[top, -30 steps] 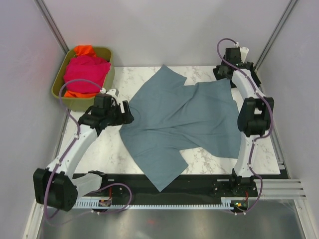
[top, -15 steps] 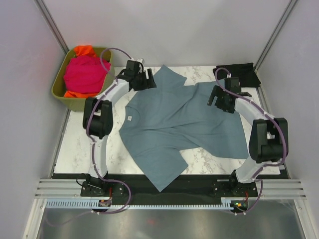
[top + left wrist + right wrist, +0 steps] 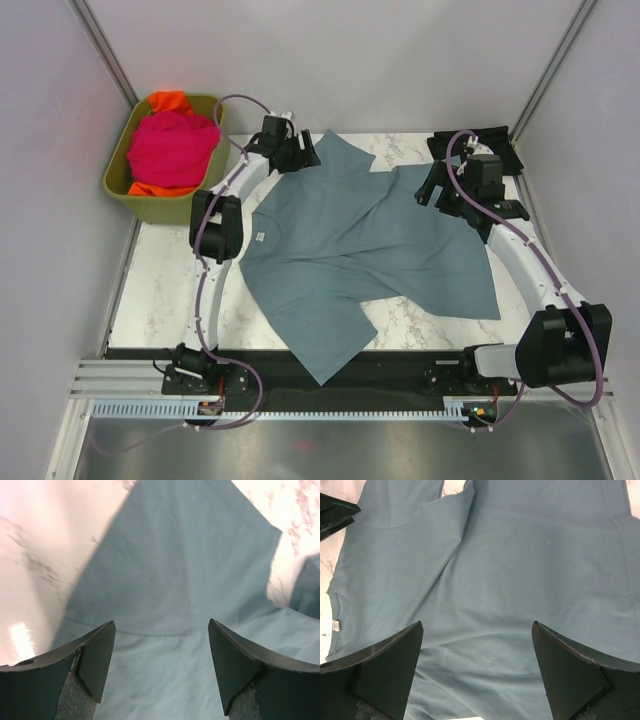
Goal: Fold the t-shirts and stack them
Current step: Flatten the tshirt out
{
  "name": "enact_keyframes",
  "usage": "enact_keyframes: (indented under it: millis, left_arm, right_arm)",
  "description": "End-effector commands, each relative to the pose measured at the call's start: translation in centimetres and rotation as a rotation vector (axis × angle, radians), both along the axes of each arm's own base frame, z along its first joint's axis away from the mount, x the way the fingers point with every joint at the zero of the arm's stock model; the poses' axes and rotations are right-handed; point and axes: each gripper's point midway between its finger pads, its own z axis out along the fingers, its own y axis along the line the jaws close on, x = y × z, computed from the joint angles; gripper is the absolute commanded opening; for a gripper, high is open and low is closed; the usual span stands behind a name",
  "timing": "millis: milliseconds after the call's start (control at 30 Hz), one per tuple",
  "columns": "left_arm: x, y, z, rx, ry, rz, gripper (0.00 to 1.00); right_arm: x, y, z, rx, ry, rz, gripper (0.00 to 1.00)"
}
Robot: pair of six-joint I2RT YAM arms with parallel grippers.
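Note:
A slate blue-grey t-shirt (image 3: 370, 250) lies spread on the marble table, one sleeve pointing to the far edge and one hanging over the near edge. My left gripper (image 3: 300, 156) is open just above the far sleeve (image 3: 175, 565), holding nothing. My right gripper (image 3: 434, 190) is open above the shirt's far right part (image 3: 520, 570), also empty. A black t-shirt (image 3: 500, 140) lies at the far right corner, partly hidden by the right arm. A magenta-pink t-shirt (image 3: 172, 148) lies on an orange t-shirt (image 3: 168, 100) in the bin.
The olive-green bin (image 3: 215, 150) stands on the table's far left corner. Grey walls enclose the table on three sides. The black rail (image 3: 400, 365) runs along the near edge under the hanging sleeve. Bare marble (image 3: 170, 290) shows left of the shirt.
The left arm swung from the shirt's left edge up to the far sleeve. The right arm left the black shirt's corner and now hovers over the blue-grey shirt. The shirt has hardly moved.

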Motion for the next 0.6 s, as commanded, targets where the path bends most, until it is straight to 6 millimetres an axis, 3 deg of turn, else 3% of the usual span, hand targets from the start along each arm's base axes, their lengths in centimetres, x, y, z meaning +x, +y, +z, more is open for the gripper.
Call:
enact_keyframes:
  millis: [0, 233, 433, 567]
  left_arm:
    - [1.4, 3.4, -2.5, 0.016, 0.057, 0.076, 0.83]
    - [1.8, 7.1, -4.8, 0.034, 0.108, 0.097, 0.83]
    - [4.4, 11.5, -2.3, 0.075, 0.031, 0.19, 0.85]
    - [7.1, 15.1, 1.0, 0.079, -0.073, 0.232, 0.87]
  right_arm:
    - [0.0, -0.1, -0.4, -0.007, 0.011, 0.007, 0.98]
    - [0.2, 0.0, -2.1, -0.01, 0.053, 0.002, 0.98]
    - [0.2, -0.1, -2.8, -0.015, 0.068, 0.003, 0.98]
    - [0.3, -0.1, -3.0, -0.02, 0.073, 0.002, 0.98]
